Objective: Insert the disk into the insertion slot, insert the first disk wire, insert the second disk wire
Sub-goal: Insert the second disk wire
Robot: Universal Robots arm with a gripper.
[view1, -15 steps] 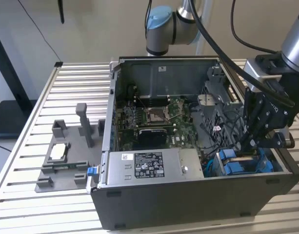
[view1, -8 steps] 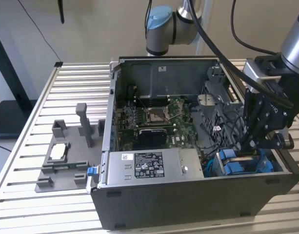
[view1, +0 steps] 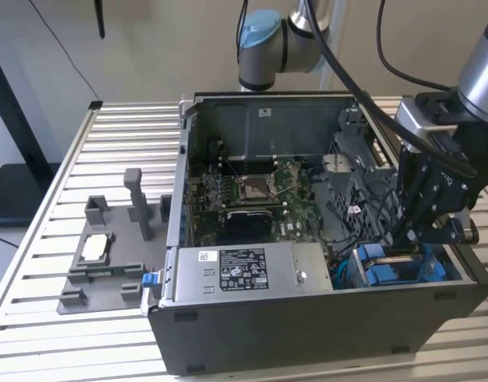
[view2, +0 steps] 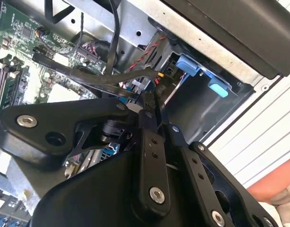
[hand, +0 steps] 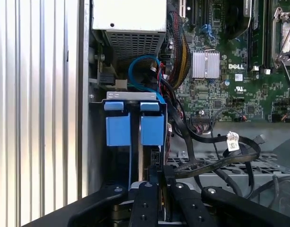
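My gripper (view1: 404,237) reaches down into the open computer case at the exterior view's right, just above the insertion slot (view1: 369,267), a grey bay with blue edges. In both wrist views the fingers (view2: 153,97) (hand: 156,172) are pressed together on a black disk wire (view2: 102,75) at the bay's rear end. The wire's plug end is hidden between the fingers. At the slot's mouth (hand: 135,97) two blue carrier tabs (hand: 152,130) stand side by side. The disk's body is hidden inside the bay.
The grey power-supply box (view1: 236,270) lies along the case's front wall, next to the slot. The motherboard (view1: 251,191) (hand: 220,85) fills the case floor, and loose black cables (hand: 215,151) loop beside the gripper. A grey fixture (view1: 108,255) stands on the slatted table (view1: 68,159).
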